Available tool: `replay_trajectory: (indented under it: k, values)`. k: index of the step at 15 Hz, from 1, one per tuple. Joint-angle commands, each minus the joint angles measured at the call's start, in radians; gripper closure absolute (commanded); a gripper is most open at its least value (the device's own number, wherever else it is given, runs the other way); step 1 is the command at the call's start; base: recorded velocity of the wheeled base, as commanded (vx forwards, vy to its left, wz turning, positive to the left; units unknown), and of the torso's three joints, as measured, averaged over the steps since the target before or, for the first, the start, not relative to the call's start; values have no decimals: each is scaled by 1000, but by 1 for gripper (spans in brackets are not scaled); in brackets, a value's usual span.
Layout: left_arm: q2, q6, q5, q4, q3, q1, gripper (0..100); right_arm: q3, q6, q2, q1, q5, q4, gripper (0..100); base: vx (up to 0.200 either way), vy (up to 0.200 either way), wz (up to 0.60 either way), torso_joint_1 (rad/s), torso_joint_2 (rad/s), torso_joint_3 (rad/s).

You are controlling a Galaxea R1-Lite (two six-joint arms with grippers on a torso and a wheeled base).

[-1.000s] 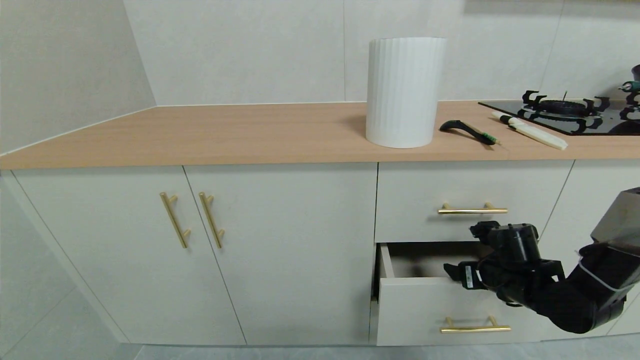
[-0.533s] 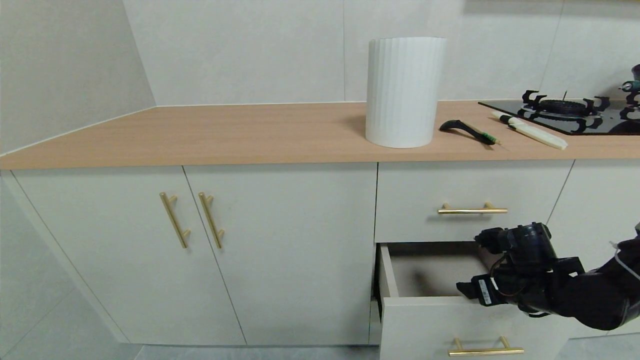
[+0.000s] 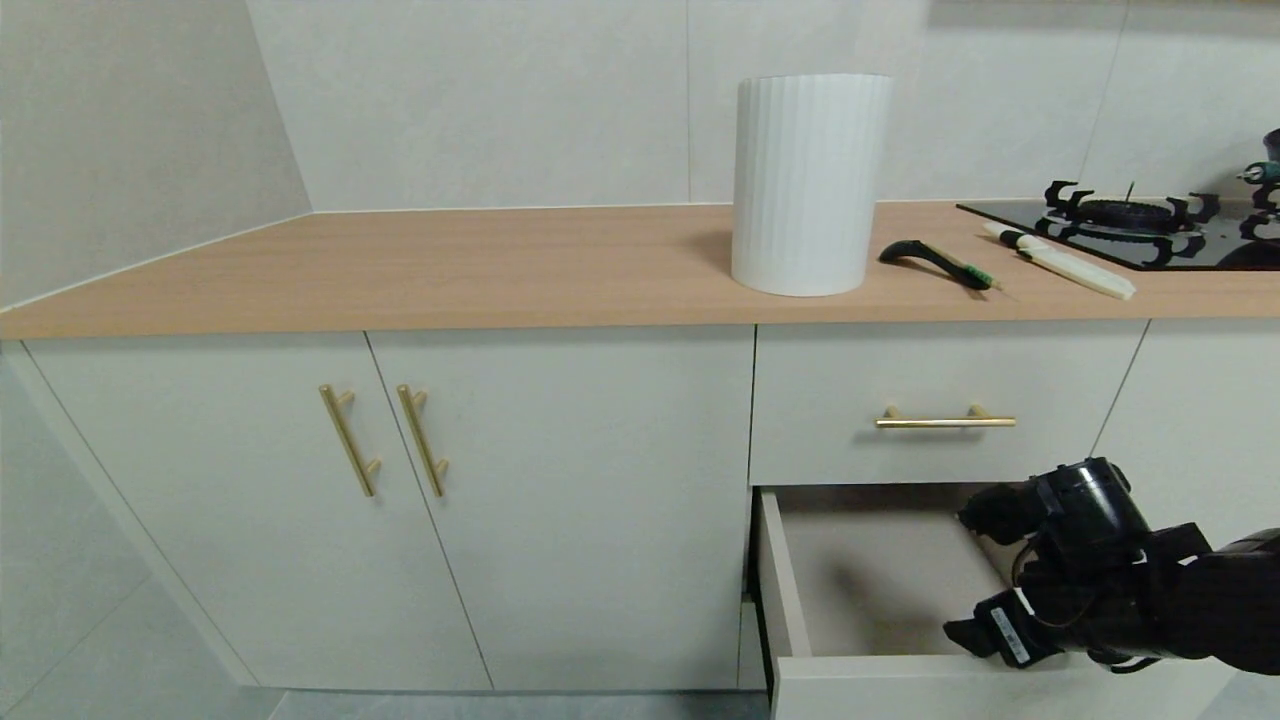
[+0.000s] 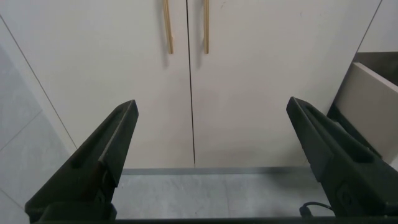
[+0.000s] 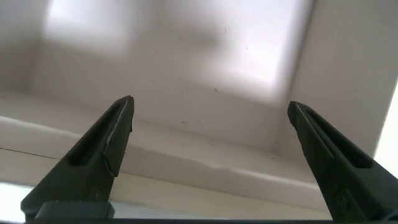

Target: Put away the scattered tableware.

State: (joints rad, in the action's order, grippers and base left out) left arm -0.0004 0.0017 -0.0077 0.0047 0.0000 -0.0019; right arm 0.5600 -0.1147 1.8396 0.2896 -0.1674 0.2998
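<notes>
Tableware lies on the countertop [image 3: 450, 270] toward its right end: a black-handled tool [image 3: 938, 262] with a green tip, its kind hard to make out, and near it a long white utensil [image 3: 1068, 270] lying just beside the edge of the black stove top [image 3: 1200, 250], which the frame cuts off. A tall white ribbed container [image 3: 808, 185] stands upright near the front edge, just left of the black-handled tool. Below, the lower drawer [image 3: 782, 590] stands open, its front cut off at the bottom. The right gripper [image 3: 975, 575] sits at the drawer's front right corner, fingers spread wide and holding nothing; whether the lower finger touches the drawer front cannot be told. The left gripper [image 4: 211, 109] is also spread wide and empty, and it faces the cabinet doors [image 4: 249, 81] low near the floor.
</notes>
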Motion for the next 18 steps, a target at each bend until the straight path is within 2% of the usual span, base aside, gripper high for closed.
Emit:
replay_trajectory:
  k: [1,4,6,10,11,13,14,18]
  values:
    - [0,0,0,0,0,0,0,0,-25,-62,13,0,-62,0,0,0,0,0,0,0]
    - [0,0,0,0,0,0,0,3,-62,-134,65,14,-258,0,0,0,0,0,0,0]
    - [0,0,0,0,0,-1,0,8,-68,-158,100,14,-343,0,0,0,0,0,0,0]
    - [0,0,0,0,0,0,0,43,-59,-169,108,14,-346,0,0,0,0,0,0,0]
    - [0,0,0,0,0,0,0,63,-31,-174,103,16,-344,0,0,0,0,0,0,0]
    - [0,0,0,0,0,-1,0,143,145,-184,103,43,-344,0,0,0,0,0,0,0]
    - [0,0,0,0,0,0,0,163,182,-197,103,45,-344,0,0,0,0,0,0,0]
    - [0,0,0,0,0,-1,0,189,196,-223,66,45,-317,0,0,0,0,0,0,0]
